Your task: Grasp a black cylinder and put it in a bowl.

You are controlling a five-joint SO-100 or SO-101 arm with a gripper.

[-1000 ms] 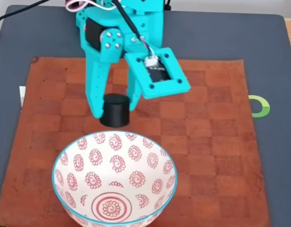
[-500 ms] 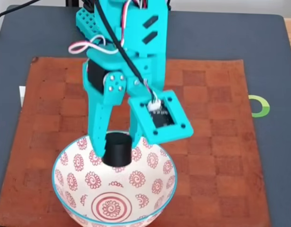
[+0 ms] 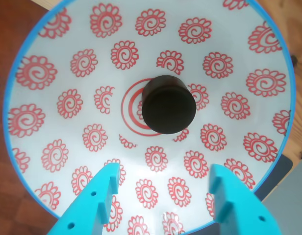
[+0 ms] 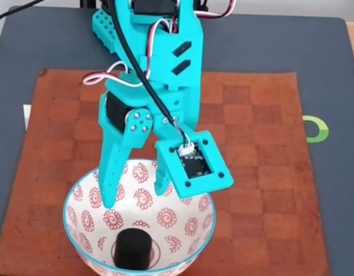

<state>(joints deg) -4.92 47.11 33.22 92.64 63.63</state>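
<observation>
The black cylinder (image 3: 168,105) (image 4: 131,249) rests on the red rings at the bottom of the bowl (image 3: 53,93) (image 4: 191,198), a white bowl with red spiral flowers and a light blue rim. My teal gripper (image 3: 163,178) (image 4: 137,194) hangs open above the bowl's far side, with nothing between its fingers (image 3: 99,198). The cylinder lies clear of both fingertips, below and in front of them in the fixed view.
The bowl sits at the front of a brown checkered mat (image 4: 257,161) on a dark grey surface (image 4: 332,86). A green ring mark (image 4: 316,129) lies past the mat's right edge. The arm's body (image 4: 160,63) rises behind the bowl.
The gripper carried the cylinder forward over the bowl, then opened. The cylinder dropped from between the fingers to the bowl's centre.
</observation>
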